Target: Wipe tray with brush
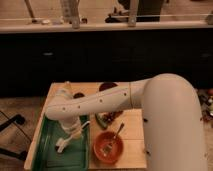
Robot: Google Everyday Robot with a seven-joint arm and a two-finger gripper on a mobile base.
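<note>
The dark-green tray (47, 152) lies on the left part of the wooden table. My arm reaches in from the right, and the gripper (67, 139) points down over the middle of the tray. A slim white piece that looks like the brush (60, 146) sticks out below the gripper, down to the tray floor. I cannot make out how it is held.
A round orange bowl (108, 147) with a metal utensil (118, 132) stands right of the tray. Small dark items (106, 120) lie behind the bowl, and more (79, 95) near the table's far edge. A dark counter front runs behind the table (132, 125).
</note>
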